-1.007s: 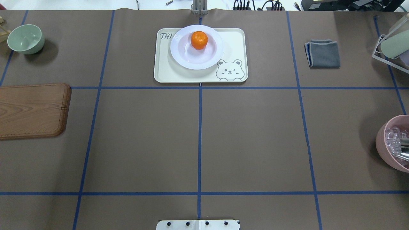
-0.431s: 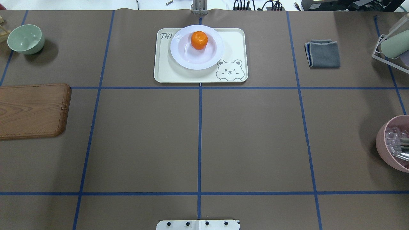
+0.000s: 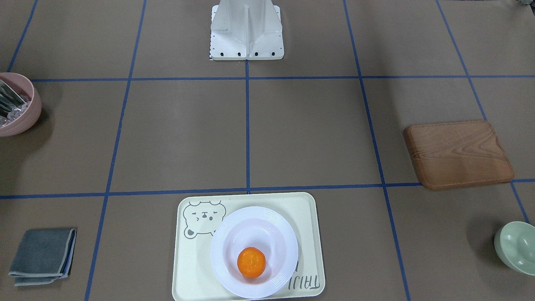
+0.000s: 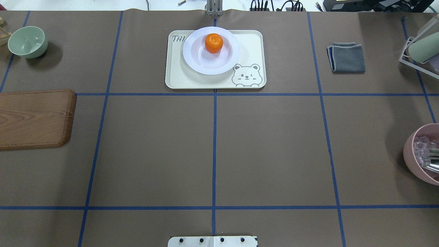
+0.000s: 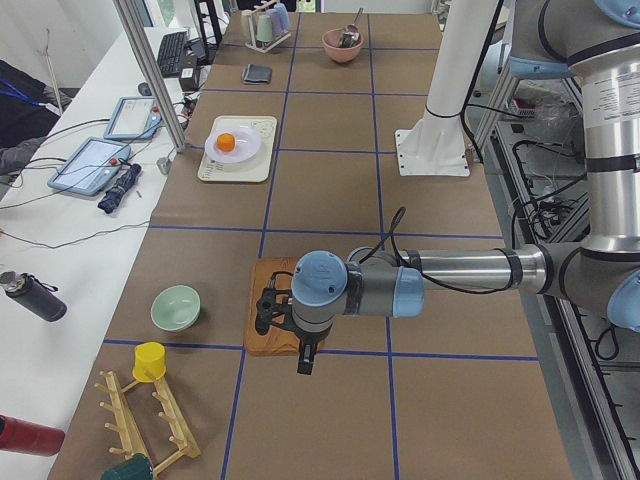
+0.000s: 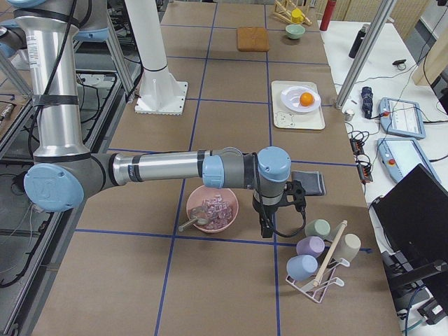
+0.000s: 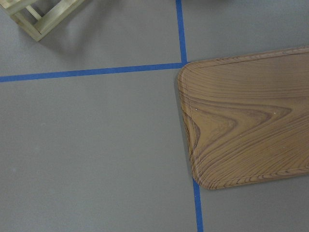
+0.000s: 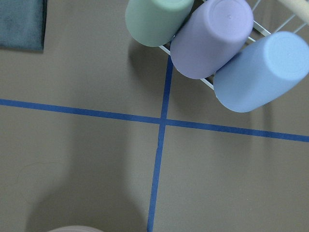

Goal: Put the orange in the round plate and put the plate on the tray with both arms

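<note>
The orange (image 4: pixel 214 43) lies in the round plate (image 4: pixel 193 62), and the plate stands on the tray (image 4: pixel 178 78) at the far middle of the table. The front-facing view shows the same: orange (image 3: pixel 251 262) in the plate (image 3: pixel 221 267) on the tray (image 3: pixel 188 276). Both arms are pulled far back from it. The left gripper (image 5: pixel 304 357) hangs over the near edge of the wooden board, seen only in the exterior left view. The right gripper (image 6: pixel 265 228) hangs beside the pink bowl, seen only in the exterior right view. Both are wide open.
A brown wooden board (image 4: pixel 34 118) and a pale green bowl (image 4: pixel 27 42) lie on the left. A folded grey cloth (image 4: pixel 347 57), a cup rack (image 4: pixel 420 51) and a pink bowl (image 4: pixel 423 154) with clear pieces are on the right. The robot's base (image 3: pixel 246 29) stands at the near edge.
</note>
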`<state>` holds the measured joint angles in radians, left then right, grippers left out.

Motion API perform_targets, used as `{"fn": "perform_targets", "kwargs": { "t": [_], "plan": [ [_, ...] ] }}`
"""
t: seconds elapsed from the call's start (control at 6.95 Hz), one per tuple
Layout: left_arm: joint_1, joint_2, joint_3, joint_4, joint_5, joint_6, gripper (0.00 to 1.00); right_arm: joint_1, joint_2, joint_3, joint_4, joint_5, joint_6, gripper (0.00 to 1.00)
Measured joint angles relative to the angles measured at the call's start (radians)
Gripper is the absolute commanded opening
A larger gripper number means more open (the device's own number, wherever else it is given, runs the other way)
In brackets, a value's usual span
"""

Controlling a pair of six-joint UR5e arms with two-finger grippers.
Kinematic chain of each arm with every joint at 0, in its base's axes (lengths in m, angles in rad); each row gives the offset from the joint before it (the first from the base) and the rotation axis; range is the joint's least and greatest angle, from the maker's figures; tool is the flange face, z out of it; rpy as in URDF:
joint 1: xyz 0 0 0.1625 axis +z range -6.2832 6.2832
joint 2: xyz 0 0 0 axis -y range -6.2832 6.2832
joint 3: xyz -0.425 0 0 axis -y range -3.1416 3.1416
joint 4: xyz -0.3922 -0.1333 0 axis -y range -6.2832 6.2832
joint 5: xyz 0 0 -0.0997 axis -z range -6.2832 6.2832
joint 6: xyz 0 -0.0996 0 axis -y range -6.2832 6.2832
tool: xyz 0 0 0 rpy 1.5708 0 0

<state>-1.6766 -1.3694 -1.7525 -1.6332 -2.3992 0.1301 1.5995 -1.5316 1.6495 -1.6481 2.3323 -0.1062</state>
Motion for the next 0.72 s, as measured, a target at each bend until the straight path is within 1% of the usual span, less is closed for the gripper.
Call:
{"fn": "perform_targets", "kwargs": {
  "t": [0.72],
  "plan": [
    [0.000,0.021,-0.004,-0.001,0.000,0.003,0.98,0.000,-0.035,0.020,0.002,-0.006,-0.010,1.00]
  ]
}}
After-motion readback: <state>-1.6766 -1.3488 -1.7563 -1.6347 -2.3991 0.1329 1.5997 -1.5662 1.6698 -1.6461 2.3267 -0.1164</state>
